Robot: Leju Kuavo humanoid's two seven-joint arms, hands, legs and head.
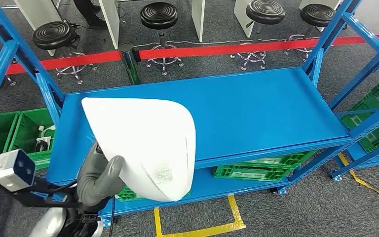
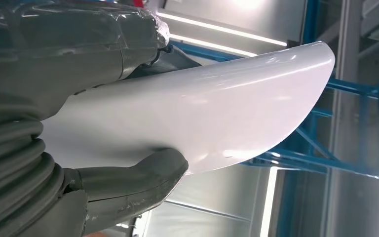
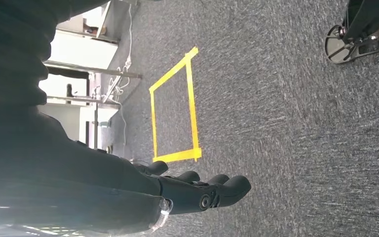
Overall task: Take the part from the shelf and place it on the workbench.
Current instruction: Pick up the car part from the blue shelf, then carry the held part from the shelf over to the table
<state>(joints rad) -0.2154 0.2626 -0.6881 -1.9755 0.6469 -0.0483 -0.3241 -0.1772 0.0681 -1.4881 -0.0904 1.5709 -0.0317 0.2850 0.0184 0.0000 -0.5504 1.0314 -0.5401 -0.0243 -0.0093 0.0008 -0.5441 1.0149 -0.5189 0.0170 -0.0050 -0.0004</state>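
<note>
The left robot hand [image 1: 101,180] is gripping the white part [image 1: 145,145], a smooth curved shell with a rounded tip, its thick grey thumb [image 2: 143,177] pressing against one face while the rest of the hand is clamping the other side. It is holding the part up in the air, in front of and partly over the near left end of the blue shelf [image 1: 256,108], off the shelf board. The right robot hand [image 3: 197,192] is hanging low over the grey carpet [image 3: 286,123], holding nothing, its dark fingers [image 3: 229,187] lying side by side and gently curved. A yellow tape square [image 3: 175,111] is lying on the floor beyond it. Green crates [image 1: 261,168] are sitting on the shelf's lower level, and past the shelf a red barrier tape [image 1: 217,49] is running in front of black stools [image 1: 159,17].
</note>
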